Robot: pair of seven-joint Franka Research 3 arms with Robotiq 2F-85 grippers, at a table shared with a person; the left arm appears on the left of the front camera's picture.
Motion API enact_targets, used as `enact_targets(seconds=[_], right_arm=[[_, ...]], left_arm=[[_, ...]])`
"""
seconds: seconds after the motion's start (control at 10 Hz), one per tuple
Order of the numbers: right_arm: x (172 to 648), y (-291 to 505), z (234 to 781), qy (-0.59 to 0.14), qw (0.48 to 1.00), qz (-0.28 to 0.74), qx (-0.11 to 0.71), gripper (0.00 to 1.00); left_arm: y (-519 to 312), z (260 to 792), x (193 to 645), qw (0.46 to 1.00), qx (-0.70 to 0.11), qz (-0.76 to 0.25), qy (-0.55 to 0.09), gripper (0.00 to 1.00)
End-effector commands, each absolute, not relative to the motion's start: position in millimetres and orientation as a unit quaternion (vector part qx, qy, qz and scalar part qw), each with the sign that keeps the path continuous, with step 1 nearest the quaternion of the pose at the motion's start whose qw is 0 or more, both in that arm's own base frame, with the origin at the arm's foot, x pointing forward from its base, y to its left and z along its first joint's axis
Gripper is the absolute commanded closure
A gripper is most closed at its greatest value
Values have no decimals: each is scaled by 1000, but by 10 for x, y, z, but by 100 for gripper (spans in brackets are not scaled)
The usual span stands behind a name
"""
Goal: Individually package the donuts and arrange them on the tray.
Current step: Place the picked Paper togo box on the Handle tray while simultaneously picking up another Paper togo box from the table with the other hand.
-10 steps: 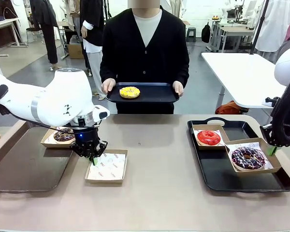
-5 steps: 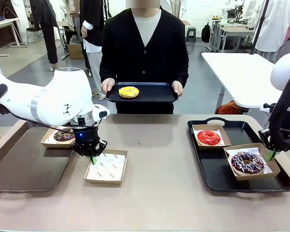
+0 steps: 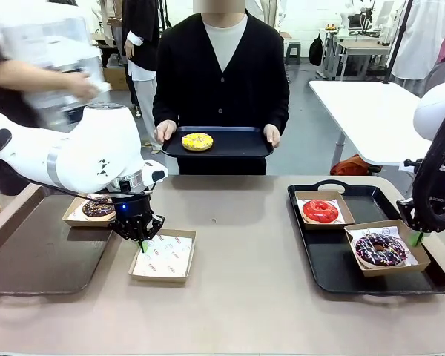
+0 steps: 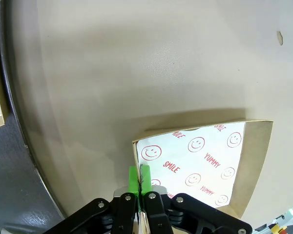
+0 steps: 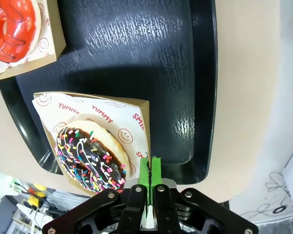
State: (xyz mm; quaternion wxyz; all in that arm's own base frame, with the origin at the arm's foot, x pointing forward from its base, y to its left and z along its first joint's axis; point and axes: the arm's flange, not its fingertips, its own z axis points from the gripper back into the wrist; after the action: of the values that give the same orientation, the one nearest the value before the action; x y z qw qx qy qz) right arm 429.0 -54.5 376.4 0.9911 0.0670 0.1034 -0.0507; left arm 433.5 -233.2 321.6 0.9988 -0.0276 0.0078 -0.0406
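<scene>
My left gripper (image 3: pixel 142 242) is shut on the left wall of an empty paper-lined box (image 3: pixel 164 256); the left wrist view shows its green pads (image 4: pixel 134 179) pinching that box (image 4: pixel 205 158) at its wall. My right gripper (image 3: pixel 417 236) is shut on the right wall of the box holding the dark purple sprinkled donut (image 3: pixel 380 249) (image 5: pixel 90 158) on the black tray (image 3: pixel 334 268). The red donut (image 3: pixel 320 211) (image 5: pixel 12 19) sits boxed behind it. A chocolate donut (image 3: pixel 98 209) lies boxed at the left. The person holds a tray (image 3: pixel 233 142) bearing the yellow donut (image 3: pixel 197 141).
A wide brown tray (image 3: pixel 30 256) lies at the table's left edge under the chocolate donut's box. Bare table stretches between the two trays. Another person's arm (image 3: pixel 30 74) with a blurred clear container passes at the upper left. A white table (image 3: pixel 371 111) stands behind right.
The right gripper has lowered the purple donut's box slightly onto the tray. An arm with a clear container has come in at the upper left. The left gripper has pinched tighter on the box wall.
</scene>
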Motion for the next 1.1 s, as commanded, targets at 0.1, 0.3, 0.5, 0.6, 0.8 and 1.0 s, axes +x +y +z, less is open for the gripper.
enact_targets(seconds=[0.1, 0.3, 0.5, 0.6, 0.8, 1.0], right_arm=[[4351, -531, 3733, 99, 992, -68, 32, 100], [4370, -531, 3682, 102, 992, -72, 21, 100], [4368, -531, 3679, 102, 992, -73, 21, 41], [4369, -534, 3675, 101, 992, -73, 21, 0], [4358, -540, 3684, 100, 992, -72, 24, 0], [4327, -554, 3738, 96, 992, -74, 32, 0]], left_arm=[[-2326, 3253, 4301, 999, -23, -25, 1, 100], [-2323, 3255, 4305, 999, -25, -24, 1, 100], [-2325, 3263, 4302, 999, -22, -23, 3, 100], [-2325, 3263, 4306, 999, -22, -24, 3, 100], [-2330, 3260, 4310, 999, -22, -23, 5, 100], [-2330, 3266, 4306, 999, -23, -25, 9, 100]])
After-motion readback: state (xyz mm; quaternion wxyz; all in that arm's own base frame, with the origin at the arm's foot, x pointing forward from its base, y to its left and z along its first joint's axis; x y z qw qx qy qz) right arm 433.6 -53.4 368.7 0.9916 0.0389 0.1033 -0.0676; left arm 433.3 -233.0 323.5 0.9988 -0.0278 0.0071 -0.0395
